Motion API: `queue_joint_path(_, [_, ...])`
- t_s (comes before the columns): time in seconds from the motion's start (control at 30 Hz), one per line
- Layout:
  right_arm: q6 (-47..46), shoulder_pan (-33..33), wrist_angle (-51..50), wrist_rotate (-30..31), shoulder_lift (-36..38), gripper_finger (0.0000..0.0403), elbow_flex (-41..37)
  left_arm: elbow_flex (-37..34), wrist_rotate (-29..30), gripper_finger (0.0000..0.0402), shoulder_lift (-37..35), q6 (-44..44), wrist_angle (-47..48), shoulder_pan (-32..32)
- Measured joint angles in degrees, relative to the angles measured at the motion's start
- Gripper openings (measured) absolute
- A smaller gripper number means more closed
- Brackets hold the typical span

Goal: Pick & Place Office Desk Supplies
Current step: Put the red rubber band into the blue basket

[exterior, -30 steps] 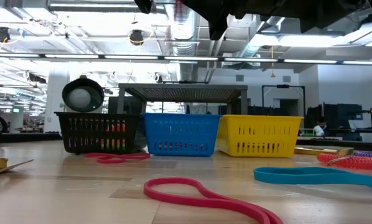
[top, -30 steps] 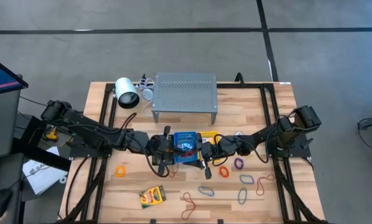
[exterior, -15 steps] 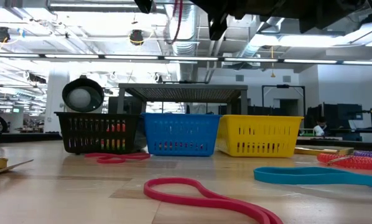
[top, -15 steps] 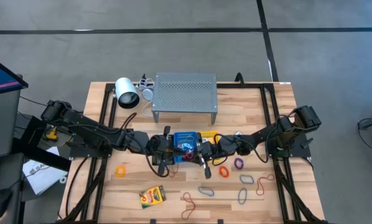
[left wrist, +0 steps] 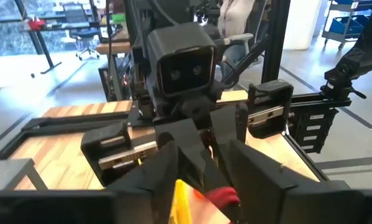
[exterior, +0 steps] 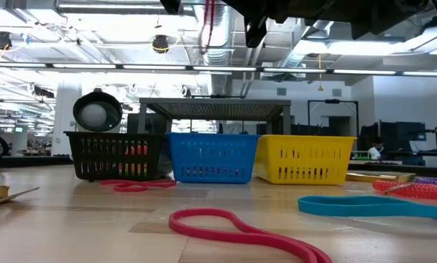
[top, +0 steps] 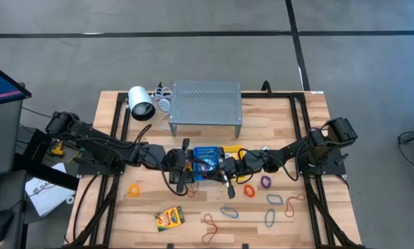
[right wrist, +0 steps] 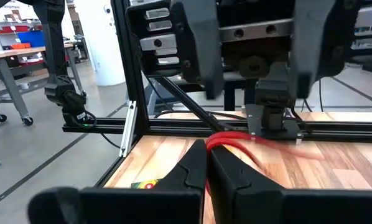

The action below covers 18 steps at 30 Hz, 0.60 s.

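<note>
A red rubber band (right wrist: 236, 139) is held in the air over the blue basket (top: 207, 160) at mid-table, with my right gripper (right wrist: 208, 163) shut on it. My left gripper (left wrist: 198, 180) faces it from the table's left and is open. Its fingers (right wrist: 197, 50) stand on either side of the right fingertips and the band, apart from both. Loose bands lie flat on the wood near the front edge: orange (top: 133, 189), purple (top: 266, 182) and brown (top: 211, 223). A yellow-and-green crayon box (top: 169, 218) lies flat near them. My right gripper pinches the red band's end (right wrist: 218, 140) between its two shut fingertips. The fingers lie level and come from the table's right side. The band is lifted clear above the blue basket. Its free loop (exterior: 210, 18) trails slack toward the left gripper.
A black basket (exterior: 116, 155), the blue basket and a yellow basket (exterior: 306, 159) stand in a row at mid-table. Behind them are the grey perforated shelf (top: 205, 102) and a white cylinder (top: 140, 104). A red band (exterior: 240, 228) and a teal band (exterior: 372, 207) lie near the front edge.
Both arms have stayed where they were, facing each other over the blue basket. In the low view the red band's loop shows longer below the grippers than a second ago.
</note>
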State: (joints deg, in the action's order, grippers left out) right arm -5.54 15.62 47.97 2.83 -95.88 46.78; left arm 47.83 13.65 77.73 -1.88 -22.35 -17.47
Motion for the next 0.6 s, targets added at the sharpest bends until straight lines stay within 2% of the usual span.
queue_joint_path(0.1, [-0.01,0.00,0.02,0.00,0.00,0.0001,0.00,-0.07,0.01,0.0181,-0.94,-0.98,-0.23,0.00])
queue_joint_path(0.23, [0.02,0.00,-0.03,0.00,0.00,0.0001,-0.02,-0.06,1.02,0.0207,-3.42,-0.95,2.37,0.04])
queue_joint_path(0.33, [0.15,0.00,-1.84,0.00,0.56,0.0001,-0.02,-0.04,2.13,0.0214,-6.47,-0.70,8.64,0.04])
queue_joint_path(0.47, [1.18,-0.14,-4.93,0.19,2.12,0.0000,-0.06,0.00,4.05,0.0214,-9.34,4.30,19.53,-0.08])
queue_joint_path(0.6, [1.88,-1.12,-8.85,0.27,4.08,0.0000,0.00,-1.42,6.47,0.0209,-9.99,8.68,23.47,-0.82])
